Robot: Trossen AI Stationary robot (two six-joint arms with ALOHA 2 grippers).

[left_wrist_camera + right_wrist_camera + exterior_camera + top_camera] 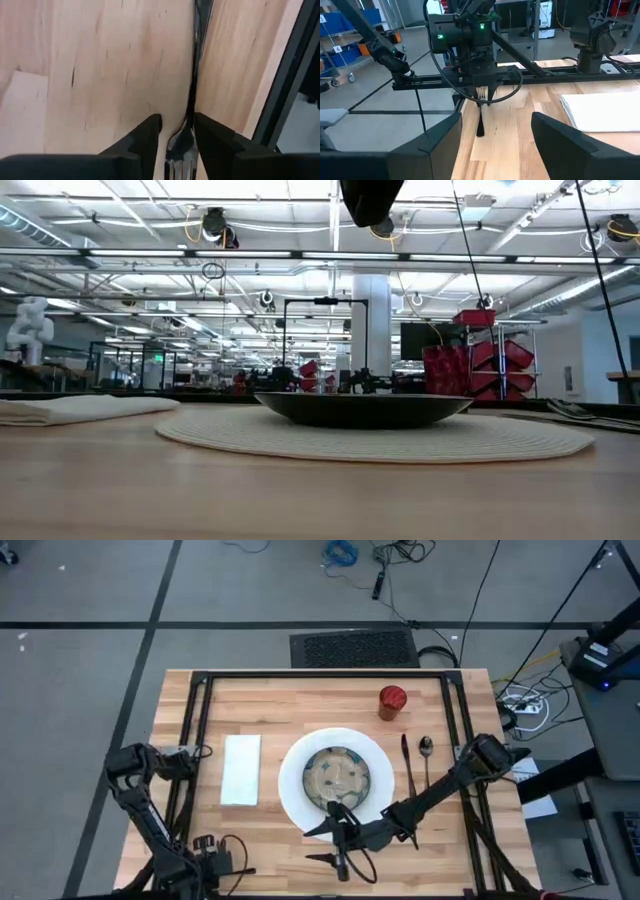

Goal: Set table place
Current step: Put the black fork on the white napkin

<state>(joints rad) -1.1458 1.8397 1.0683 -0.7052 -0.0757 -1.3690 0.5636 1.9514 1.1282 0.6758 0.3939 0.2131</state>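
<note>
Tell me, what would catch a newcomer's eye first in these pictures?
The big white placemat holding a speckled dish sits in the middle of the table, a red cup beyond it to the right. Near the left side, the left gripper is open around a fork lying on the table.

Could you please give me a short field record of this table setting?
placemat: centre of table, dish on it
napkin: left of placemat
spoon, dark piece: right of placemat
cup: beyond spoon
fork: on table, between left tool's open fingers
right tool: open, by placemat's near rim
</note>
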